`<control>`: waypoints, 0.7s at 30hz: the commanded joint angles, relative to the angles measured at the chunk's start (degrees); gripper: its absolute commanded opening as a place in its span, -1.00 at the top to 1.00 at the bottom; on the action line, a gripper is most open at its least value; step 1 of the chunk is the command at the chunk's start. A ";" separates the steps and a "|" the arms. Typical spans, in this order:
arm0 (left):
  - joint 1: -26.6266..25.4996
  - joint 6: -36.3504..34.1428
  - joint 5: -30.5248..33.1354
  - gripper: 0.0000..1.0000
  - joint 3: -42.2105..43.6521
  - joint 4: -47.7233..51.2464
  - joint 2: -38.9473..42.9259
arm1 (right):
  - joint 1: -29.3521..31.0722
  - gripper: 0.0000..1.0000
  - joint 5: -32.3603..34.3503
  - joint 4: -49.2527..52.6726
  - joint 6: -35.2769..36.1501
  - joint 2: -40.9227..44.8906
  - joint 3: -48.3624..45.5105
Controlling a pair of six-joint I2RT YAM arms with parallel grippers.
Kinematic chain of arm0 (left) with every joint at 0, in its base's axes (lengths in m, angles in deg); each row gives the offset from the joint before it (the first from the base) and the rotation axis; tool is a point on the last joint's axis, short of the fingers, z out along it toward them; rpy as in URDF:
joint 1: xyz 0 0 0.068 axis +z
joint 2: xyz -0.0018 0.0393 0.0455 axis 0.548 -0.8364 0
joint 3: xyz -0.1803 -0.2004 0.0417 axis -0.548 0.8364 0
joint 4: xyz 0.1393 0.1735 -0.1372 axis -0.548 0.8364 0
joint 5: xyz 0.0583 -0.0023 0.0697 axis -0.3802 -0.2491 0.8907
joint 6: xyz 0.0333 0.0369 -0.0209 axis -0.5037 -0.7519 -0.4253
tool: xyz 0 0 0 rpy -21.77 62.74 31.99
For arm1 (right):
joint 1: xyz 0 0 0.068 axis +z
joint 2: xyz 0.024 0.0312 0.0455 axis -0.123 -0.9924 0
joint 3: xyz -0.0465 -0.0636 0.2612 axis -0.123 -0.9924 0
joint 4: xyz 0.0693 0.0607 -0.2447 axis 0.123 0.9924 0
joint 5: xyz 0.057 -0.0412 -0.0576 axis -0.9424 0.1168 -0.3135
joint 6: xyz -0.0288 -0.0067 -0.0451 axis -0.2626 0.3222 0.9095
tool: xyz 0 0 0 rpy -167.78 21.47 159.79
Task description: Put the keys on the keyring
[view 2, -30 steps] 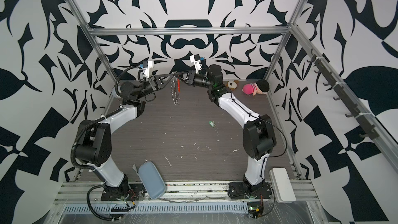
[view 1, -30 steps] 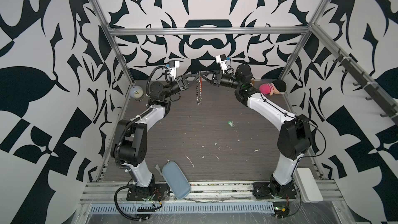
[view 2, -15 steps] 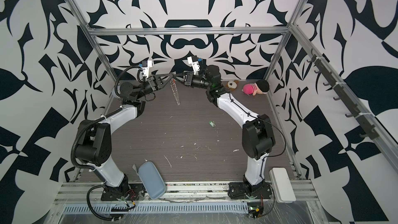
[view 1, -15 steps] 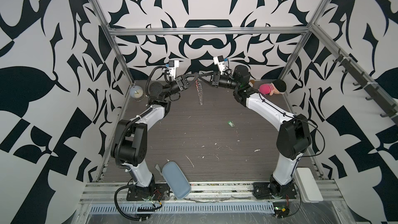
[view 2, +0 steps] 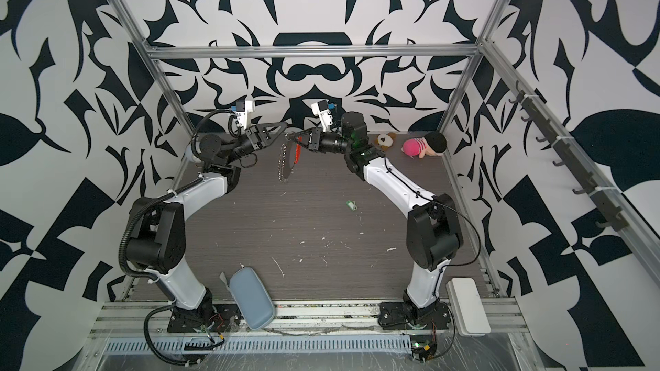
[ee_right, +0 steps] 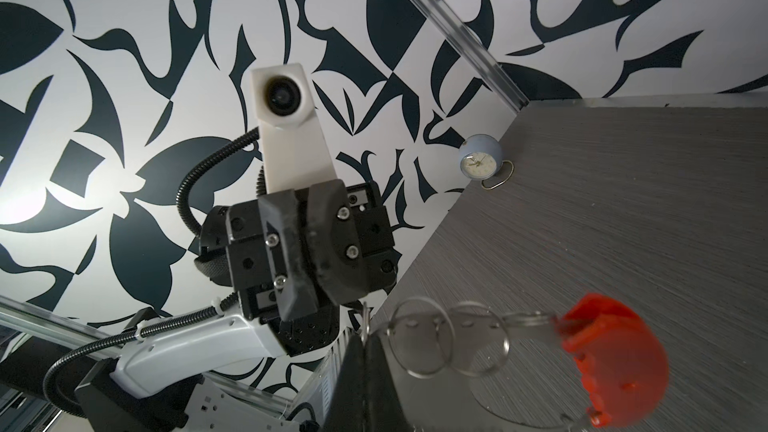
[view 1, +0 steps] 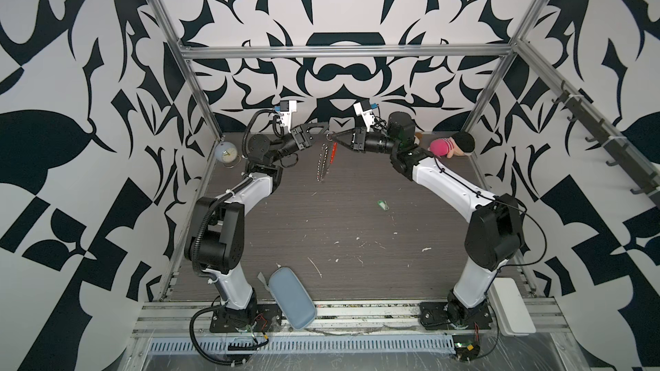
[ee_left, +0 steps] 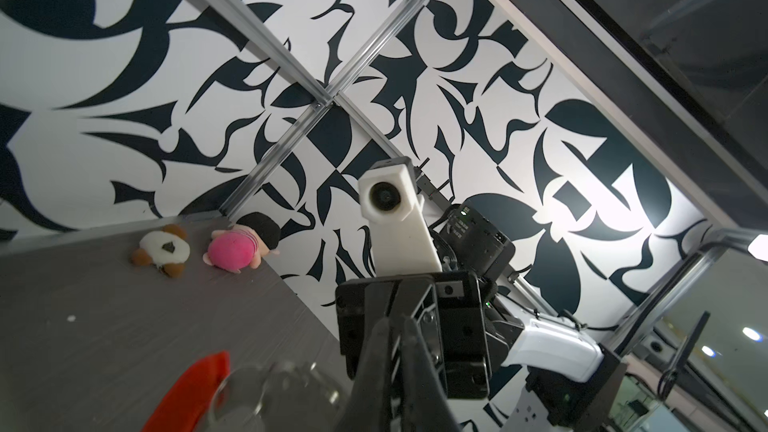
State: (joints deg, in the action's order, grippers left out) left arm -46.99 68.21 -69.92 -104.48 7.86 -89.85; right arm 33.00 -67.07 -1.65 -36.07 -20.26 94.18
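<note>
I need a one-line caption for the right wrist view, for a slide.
The right gripper pinches the keyring above the table, opposite the left gripper; alarm clock in the corner.

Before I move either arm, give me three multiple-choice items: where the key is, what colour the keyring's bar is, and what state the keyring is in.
1. Where is the key?
A on the keyring
B on the table, right of centre
C in the right gripper

2. What colour is the keyring's bar?
A blue
B yellow
C red

3. The keyring is:
A hanging from the right gripper
B flat on the table
C draped over the key

Answers:
1 B: both top views show the green-tagged key lying alone on the table.
2 C: the bar shows red in every view.
3 A: the shut jaws pinch a ring at its top, and the rest dangles clear of the table.
</note>
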 commanded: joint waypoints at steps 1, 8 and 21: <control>0.33 -9.67 -0.58 0.63 0.92 12.00 4.04 | -0.66 1.00 -1.24 -7.72 -2.32 2.38 0.43; 0.37 -8.85 -0.88 0.57 1.34 11.00 3.04 | -0.62 1.00 -2.16 -13.80 -7.65 -0.01 1.80; 0.31 0.36 -1.50 0.68 -0.59 -0.37 -0.55 | -0.44 1.00 -2.10 -14.31 -8.64 -1.58 3.42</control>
State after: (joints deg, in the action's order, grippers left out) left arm -46.71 66.35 -70.62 -103.61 12.15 -89.79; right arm 32.23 -68.58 -10.67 -44.25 -22.79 94.18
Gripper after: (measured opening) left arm 0.164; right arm 0.048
